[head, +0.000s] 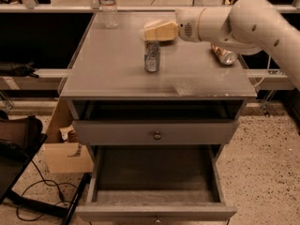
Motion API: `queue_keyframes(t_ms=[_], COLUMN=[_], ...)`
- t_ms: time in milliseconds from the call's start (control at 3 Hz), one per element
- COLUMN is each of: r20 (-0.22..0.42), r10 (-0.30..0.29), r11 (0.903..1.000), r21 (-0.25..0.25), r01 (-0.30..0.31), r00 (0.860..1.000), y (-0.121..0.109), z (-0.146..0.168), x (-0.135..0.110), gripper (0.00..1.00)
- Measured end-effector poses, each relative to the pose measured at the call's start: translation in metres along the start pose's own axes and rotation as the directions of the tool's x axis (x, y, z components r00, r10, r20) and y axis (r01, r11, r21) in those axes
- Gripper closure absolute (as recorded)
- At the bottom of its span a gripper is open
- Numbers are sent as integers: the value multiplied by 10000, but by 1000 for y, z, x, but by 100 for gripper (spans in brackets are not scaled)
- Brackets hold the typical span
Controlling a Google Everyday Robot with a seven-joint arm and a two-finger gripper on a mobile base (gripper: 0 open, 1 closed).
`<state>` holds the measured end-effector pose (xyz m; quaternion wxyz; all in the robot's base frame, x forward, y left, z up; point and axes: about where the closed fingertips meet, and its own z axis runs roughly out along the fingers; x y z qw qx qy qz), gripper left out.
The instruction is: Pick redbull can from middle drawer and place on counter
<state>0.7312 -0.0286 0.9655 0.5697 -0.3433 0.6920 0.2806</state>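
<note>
Grey matte counter (112,74) atop a drawer cabinet, viewed from the front and somewhat above. Upright near the middle of that top: redbull can (152,56), slim, silver and blue, long axis vertical, base flat on the surface. Directly above it, the cream-coloured gripper (159,31), reaching in from the right side of the view on a thick white arm (248,20), its underside level with the can's lid or just over it. Cannot tell whether touching the lid or slightly apart, but the gripper is open; nothing visibly lifted off the counter. So: can straight below the gripper, its vertical axis in line with a straight upward retreat.

Below, middle drawer (154,172) pulled well out, dark floor bare, no can inside. Above it, top drawer (154,132) with a small round knob. Toward the right of the counter, partly behind the arm, a wider gold-orange can (224,55) lying on its side, well apart from the redbull can. At the back left corner, a clear water bottle (108,6), upright.

Judged from this layout: placement apparently done or nearly so, with only withdrawal to go. Main risk: tipping the narrow can through any sideways drag on leaving; best avoided by rising straight up.
</note>
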Motion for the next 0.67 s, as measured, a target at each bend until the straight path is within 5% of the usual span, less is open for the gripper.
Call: queue_keyframes(t_ms=[667], r20=[-1018], r10=[-1294], r11=[9887], r21=[626], r01=[1362], r00=[9864], y=[-36], z=[-147], x=[-86], gripper=[0])
